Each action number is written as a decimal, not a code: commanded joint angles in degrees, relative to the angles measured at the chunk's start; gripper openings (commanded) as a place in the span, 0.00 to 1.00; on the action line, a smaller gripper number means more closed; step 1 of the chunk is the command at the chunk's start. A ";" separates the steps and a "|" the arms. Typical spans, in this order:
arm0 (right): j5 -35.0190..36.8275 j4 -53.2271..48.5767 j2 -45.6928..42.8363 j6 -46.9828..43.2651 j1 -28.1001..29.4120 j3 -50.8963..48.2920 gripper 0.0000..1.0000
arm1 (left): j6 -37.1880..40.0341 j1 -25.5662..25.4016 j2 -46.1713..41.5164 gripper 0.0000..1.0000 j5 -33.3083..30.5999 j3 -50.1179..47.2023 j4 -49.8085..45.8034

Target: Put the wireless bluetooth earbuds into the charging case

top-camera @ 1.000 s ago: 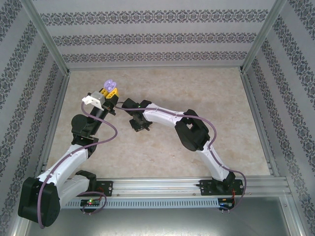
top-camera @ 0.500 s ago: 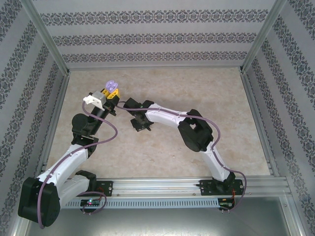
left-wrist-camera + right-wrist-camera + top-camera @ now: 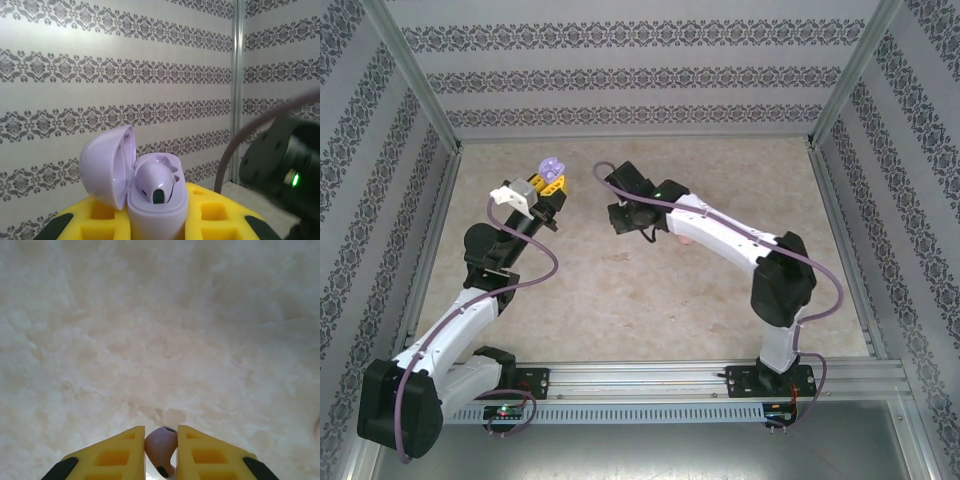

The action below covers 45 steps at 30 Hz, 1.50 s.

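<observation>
The left gripper (image 3: pixel 550 182) was raised over the far left part of the table (image 3: pixel 740 170), its yellow fingers (image 3: pixel 215 212) closed tight around the lower half of a small purple charging case (image 3: pixel 158 210). The case stood upright in that grip with its lid (image 3: pixel 107 165) swung open to the left. One purple earbud (image 3: pixel 156 181) sat in its socket inside the case, rounded head up and a dark oval spot facing the left wrist camera. Behind the case was the patterned wall (image 3: pixel 100 75), and to its right a dark part of the right arm (image 3: pixel 282 165) with a small green light. The right gripper (image 3: pixel 161 429) hung near the case, to its right, over the pale marbled tabletop. Its two yellow fingers (image 3: pixel 112 452) were drawn almost together, pinching a second earbud (image 3: pixel 161 442) between their tips. That earbud looked purplish-pink, with its rounded head poking out past the fingertips and clear of the table.
</observation>
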 commanded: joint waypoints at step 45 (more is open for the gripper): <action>-9.87 27.64 -32.76 3.30 -2.19 -16.70 0.21 | 5.28 -15.46 18.84 0.00 16.39 13.83 1.37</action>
